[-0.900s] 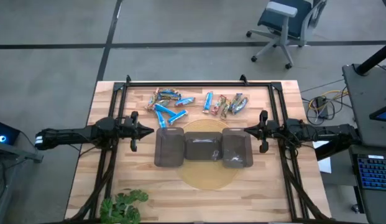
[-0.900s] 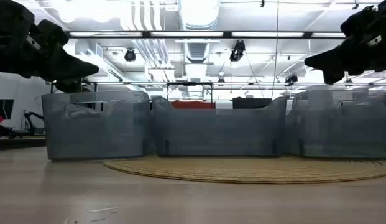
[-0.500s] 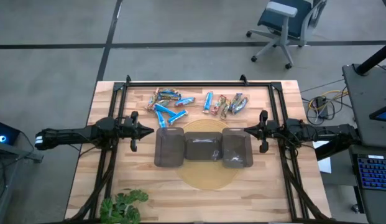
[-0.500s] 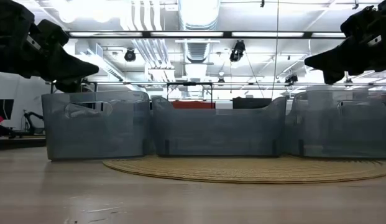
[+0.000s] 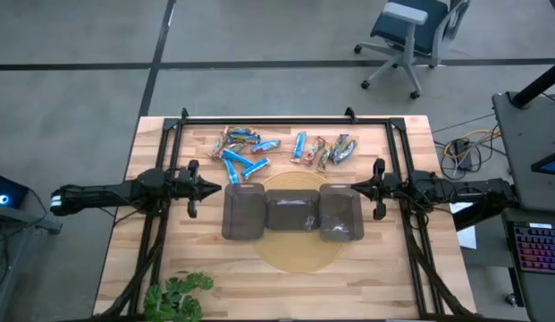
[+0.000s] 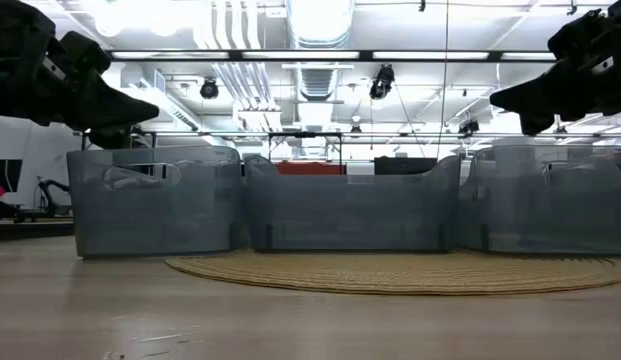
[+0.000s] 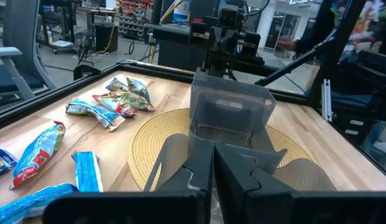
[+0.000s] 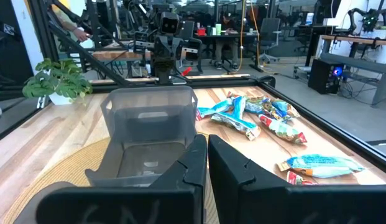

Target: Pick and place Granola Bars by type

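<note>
The granola bars (image 5: 281,148) lie scattered flat on the wood at the table's far side, bright blue ones (image 5: 239,163) mostly to the left, mixed orange, green and silver ones (image 5: 332,149) to the right. Three dark translucent trays (image 5: 293,212) stand in a row on a round woven mat (image 5: 295,255). My left gripper (image 5: 218,189) hovers shut left of the trays, above the table. My right gripper (image 5: 352,188) hovers shut right of them. Both point level at the tray row and hold nothing.
A black frame (image 5: 286,119) runs along the table's far edge and down both sides. A potted plant (image 5: 177,295) stands at the near left corner. Bare wood lies in front of the mat. An office chair (image 5: 409,36) stands on the floor beyond the table.
</note>
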Available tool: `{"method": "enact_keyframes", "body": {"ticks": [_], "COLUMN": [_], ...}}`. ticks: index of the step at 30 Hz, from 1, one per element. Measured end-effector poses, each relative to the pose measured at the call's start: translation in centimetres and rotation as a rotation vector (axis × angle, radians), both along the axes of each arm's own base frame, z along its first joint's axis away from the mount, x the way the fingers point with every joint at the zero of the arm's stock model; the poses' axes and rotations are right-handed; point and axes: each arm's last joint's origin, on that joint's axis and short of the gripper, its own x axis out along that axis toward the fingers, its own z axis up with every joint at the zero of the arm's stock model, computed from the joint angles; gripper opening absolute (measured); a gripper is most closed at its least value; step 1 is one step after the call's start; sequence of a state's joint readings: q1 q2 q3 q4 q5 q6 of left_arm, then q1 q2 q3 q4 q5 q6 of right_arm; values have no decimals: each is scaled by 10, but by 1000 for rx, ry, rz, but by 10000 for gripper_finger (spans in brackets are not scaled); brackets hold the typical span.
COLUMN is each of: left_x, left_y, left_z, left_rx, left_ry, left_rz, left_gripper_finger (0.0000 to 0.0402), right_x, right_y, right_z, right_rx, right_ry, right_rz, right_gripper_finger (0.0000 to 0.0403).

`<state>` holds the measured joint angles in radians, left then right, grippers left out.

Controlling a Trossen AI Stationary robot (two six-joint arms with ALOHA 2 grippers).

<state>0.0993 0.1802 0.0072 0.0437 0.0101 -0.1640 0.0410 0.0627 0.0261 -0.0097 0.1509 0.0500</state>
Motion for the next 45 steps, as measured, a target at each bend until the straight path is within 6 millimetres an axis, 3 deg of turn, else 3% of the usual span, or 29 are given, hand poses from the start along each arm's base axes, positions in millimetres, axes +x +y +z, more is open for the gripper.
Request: {"method": "enact_keyframes", "body": {"ticks": [45], "left_x": [0], "left_y": [0], "left_z": [0], "left_rx": [0], "left_ry": [0], "left_rz": [0], "left_gripper_finger": [0], "right_x": [0], "right_y": [-1], "right_z": [0], "right_rx": [0], "right_ry": [-6], "right_rz": [-40], "right_gripper_finger": [9]}}
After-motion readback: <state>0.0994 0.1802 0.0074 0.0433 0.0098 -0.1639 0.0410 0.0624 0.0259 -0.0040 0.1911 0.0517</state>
